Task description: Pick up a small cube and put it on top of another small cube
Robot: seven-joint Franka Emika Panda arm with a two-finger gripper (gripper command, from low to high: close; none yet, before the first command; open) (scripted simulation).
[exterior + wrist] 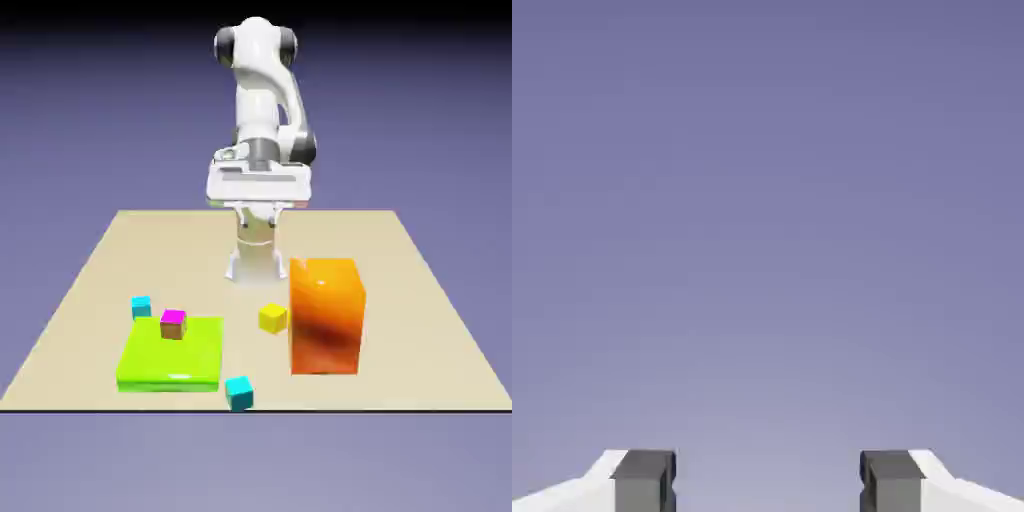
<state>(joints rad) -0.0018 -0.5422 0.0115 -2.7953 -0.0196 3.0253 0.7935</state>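
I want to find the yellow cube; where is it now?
In the exterior view the yellow cube sits on the table, between the green slab and the orange block.

On your table, the flat slab sits at eight o'clock from the centre, a little cube-shaped block on its far part. One small cube lies just beyond the slab's far left corner, at ten o'clock from it. The other small cube lies at its four o'clock, near the front edge. The tall block stands at three o'clock from the slab, another loose cube between them.
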